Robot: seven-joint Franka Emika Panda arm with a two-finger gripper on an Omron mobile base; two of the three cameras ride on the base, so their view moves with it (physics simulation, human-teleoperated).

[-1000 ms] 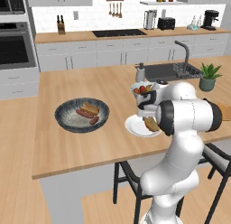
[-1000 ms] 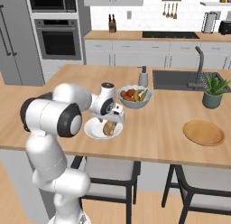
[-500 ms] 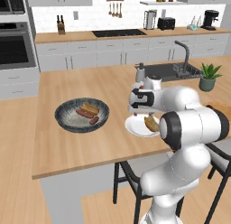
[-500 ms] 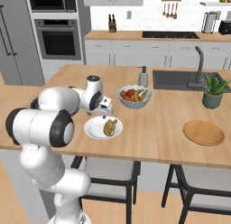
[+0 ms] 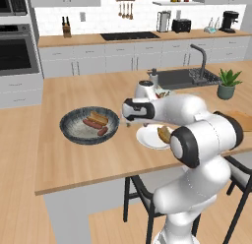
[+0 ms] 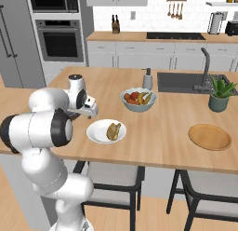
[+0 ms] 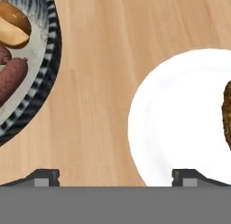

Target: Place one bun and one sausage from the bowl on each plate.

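Note:
The dark speckled bowl (image 5: 73,131) sits left of centre on the island and holds two sausages (image 5: 92,125) and a bun (image 5: 99,117). To its right the white plate (image 5: 146,138) carries one bun (image 5: 164,134). My gripper (image 5: 129,122) hangs open above the bare wood between bowl and plate, with nothing between its fingers. In the hand view the bowl's rim (image 7: 47,85), a bun (image 7: 11,24) and a sausage (image 7: 12,77) lie at left, and the white plate (image 7: 176,119) at right. The tan wooden plate (image 6: 209,136) lies bare far to the right.
A pale-blue fruit bowl (image 6: 138,99) and a soap dispenser (image 6: 148,79) stand behind the white plate. The sink with its faucet (image 6: 205,69) and a potted plant (image 6: 219,92) are at the back right. Stools stand under the island's near edge.
My arm has swung left from above the white plate to the gap between plate and bowl. The bun stays on the white plate.

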